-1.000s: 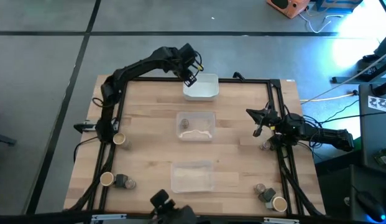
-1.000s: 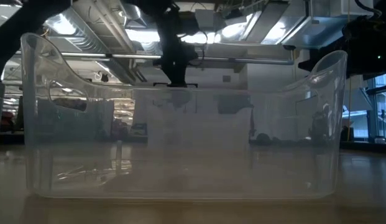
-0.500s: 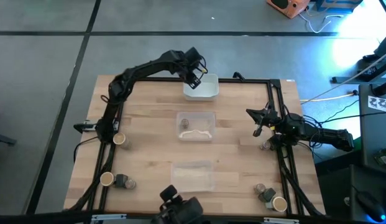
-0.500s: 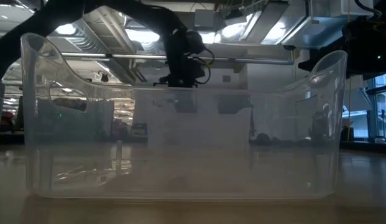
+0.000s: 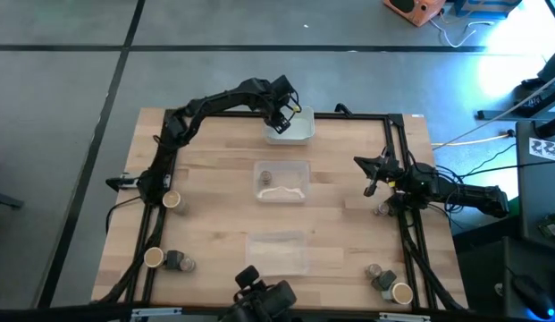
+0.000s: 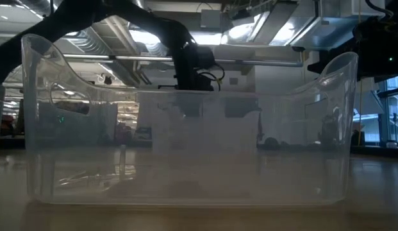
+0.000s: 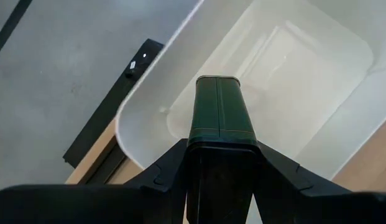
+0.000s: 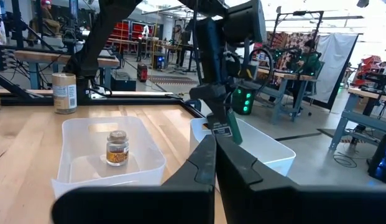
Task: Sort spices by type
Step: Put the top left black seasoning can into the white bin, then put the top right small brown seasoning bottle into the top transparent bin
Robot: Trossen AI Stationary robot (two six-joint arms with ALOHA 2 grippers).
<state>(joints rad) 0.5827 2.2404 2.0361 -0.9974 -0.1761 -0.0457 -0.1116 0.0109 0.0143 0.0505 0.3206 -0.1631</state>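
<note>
My left hand [image 5: 282, 109] has carried further over the white tray [image 5: 299, 131] at the far edge of the bench [image 5: 214, 206] since a second ago, and it stays clamped on a dark green tin [image 7: 219, 112] held just above the tray's floor. My right hand [image 5: 373, 175] hasn't moved, fingers pressed together and empty, near the bench's right rail. One small jar [image 8: 117, 148] sits in the middle clear tray [image 5: 282, 182]; its contents I can't quite make out.
</note>
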